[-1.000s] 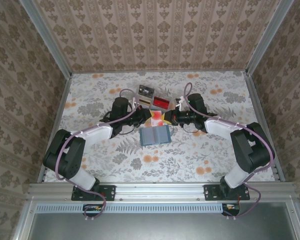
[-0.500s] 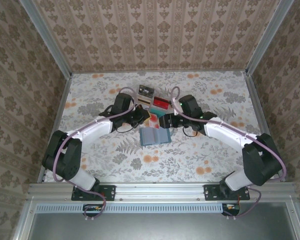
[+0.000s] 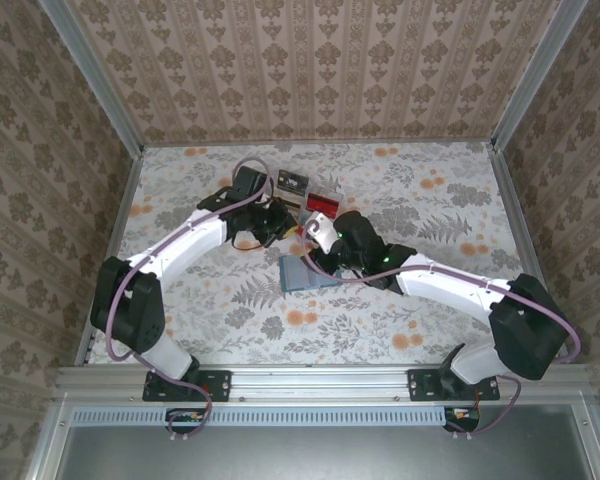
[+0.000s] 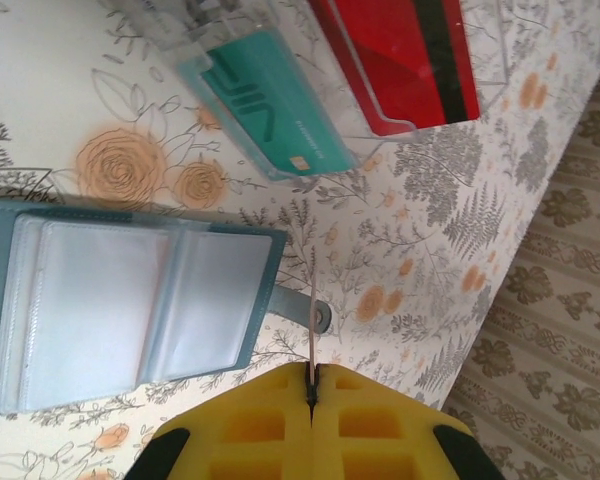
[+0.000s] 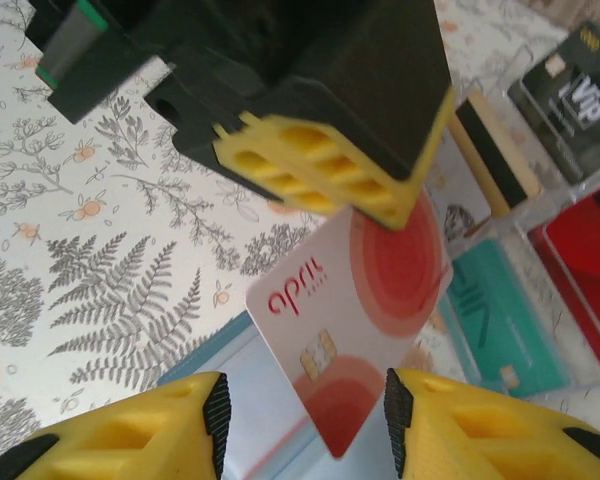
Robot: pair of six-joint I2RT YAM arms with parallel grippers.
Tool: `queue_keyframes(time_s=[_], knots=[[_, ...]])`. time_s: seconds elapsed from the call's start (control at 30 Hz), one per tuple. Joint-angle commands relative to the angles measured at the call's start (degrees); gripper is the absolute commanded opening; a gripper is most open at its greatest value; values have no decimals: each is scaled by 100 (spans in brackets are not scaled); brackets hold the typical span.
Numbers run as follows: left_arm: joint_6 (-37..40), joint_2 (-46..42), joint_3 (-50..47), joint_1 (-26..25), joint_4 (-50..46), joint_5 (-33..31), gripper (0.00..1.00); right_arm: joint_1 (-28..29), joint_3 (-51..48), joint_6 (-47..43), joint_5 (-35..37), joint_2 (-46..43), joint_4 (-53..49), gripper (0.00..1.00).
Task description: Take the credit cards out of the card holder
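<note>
A white credit card with red circles (image 5: 355, 300) hangs in the air, and my left gripper (image 4: 312, 385) is shut on its top edge. In the left wrist view this card (image 4: 311, 345) shows edge-on as a thin line. My right gripper (image 5: 306, 410) is open, and its yellow pads (image 5: 218, 410) stand on either side of the card's lower corner without touching it. The slate-blue card holder (image 4: 130, 300) lies open on the table below, showing its clear sleeves. From above, my right gripper (image 3: 322, 240) partly covers the card holder (image 3: 298, 275).
A clear compartment tray (image 3: 305, 195) just behind the card holder holds a teal card (image 4: 270, 110), a red card (image 4: 400, 55), a black card (image 5: 570, 90) and a striped one (image 5: 490, 150). The floral table has free room left and right.
My right gripper has opened and is now closing on the white card, and it has shifted slightly toward the card holder. My left gripper has kept the card and shifted slightly toward the tray.
</note>
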Motion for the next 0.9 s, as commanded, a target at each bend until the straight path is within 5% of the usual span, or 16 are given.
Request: queue_keyframes(time_s=[0.0, 0.27, 0.6, 0.67, 0.87], knots=[[-356, 173, 153, -14, -498, -86, 0, 63, -46, -662, 248, 244, 727, 45], [-449, 249, 71, 0, -355, -155, 0, 119, 51, -1501, 237, 636, 913, 32], [-524, 165, -70, 94, -268, -164, 0, 126, 87, -2159, 409, 744, 1072, 1], [-492, 95, -101, 137, -268, -214, 11, 113, 85, -2283, 412, 716, 1083, 0], [-182, -317, -148, 412, -566, -689, 74, -159, 94, -2314, 254, 630, 1114, 0]])
